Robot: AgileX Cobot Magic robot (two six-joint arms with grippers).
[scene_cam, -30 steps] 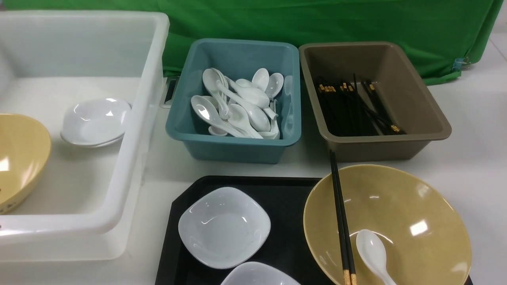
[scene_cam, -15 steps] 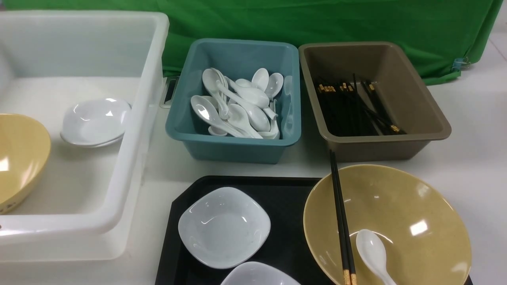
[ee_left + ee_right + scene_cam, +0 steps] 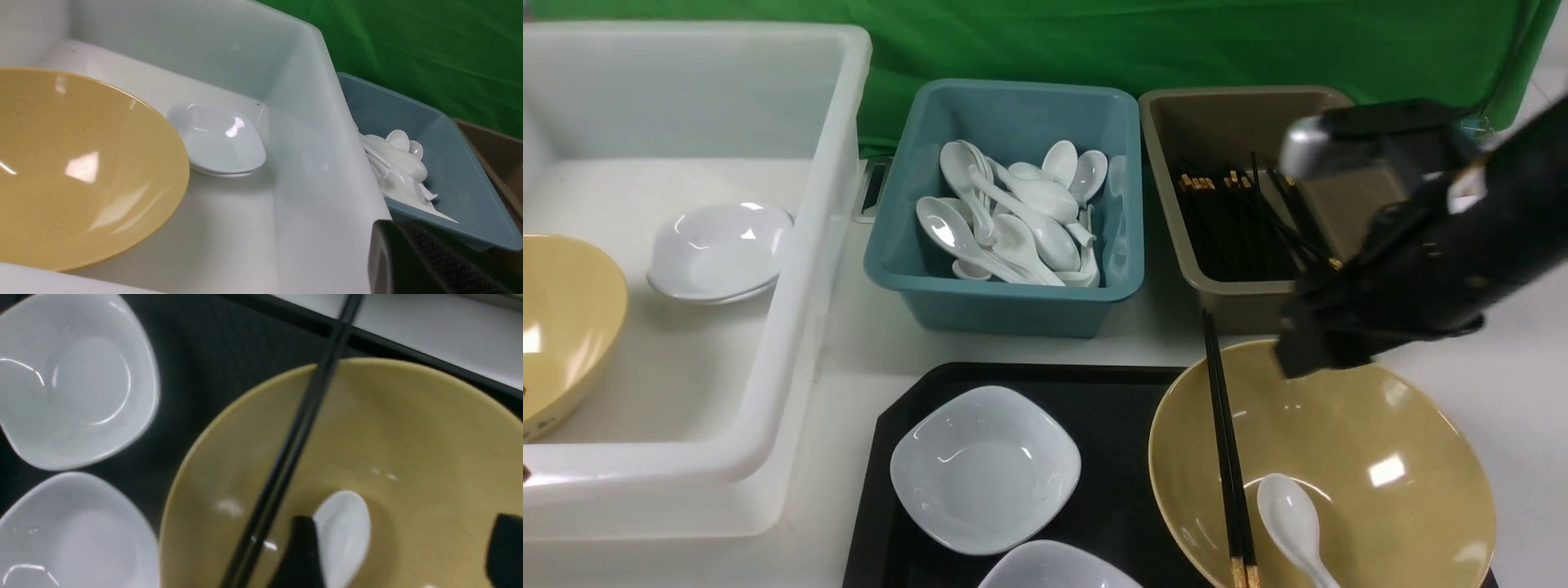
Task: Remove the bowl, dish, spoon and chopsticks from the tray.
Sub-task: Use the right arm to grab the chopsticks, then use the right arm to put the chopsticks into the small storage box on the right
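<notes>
Right gripper (image 3: 402, 531) hung over the bowl (image 3: 1380, 425), jaws wide apart
The spoon (image 3: 1286, 510) lay in the bowl, the chopsticks (image 3: 1223, 441) across its left side, the bowl itself on the tray (image 3: 1111, 408) (left gripper (image 3: 408, 261) closed).

Spoon (image 3: 1290, 514) & chopsticks (image 3: 1223, 441) in bowl (image 3: 1413, 408), on R side of tray (image 3: 1111, 392).

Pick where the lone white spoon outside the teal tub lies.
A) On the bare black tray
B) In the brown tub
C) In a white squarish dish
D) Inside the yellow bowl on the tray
D: the spoon lies inside the yellow bowl on the tray, its scoop just beside the chopsticks that lie across the bowl's rim.
</notes>
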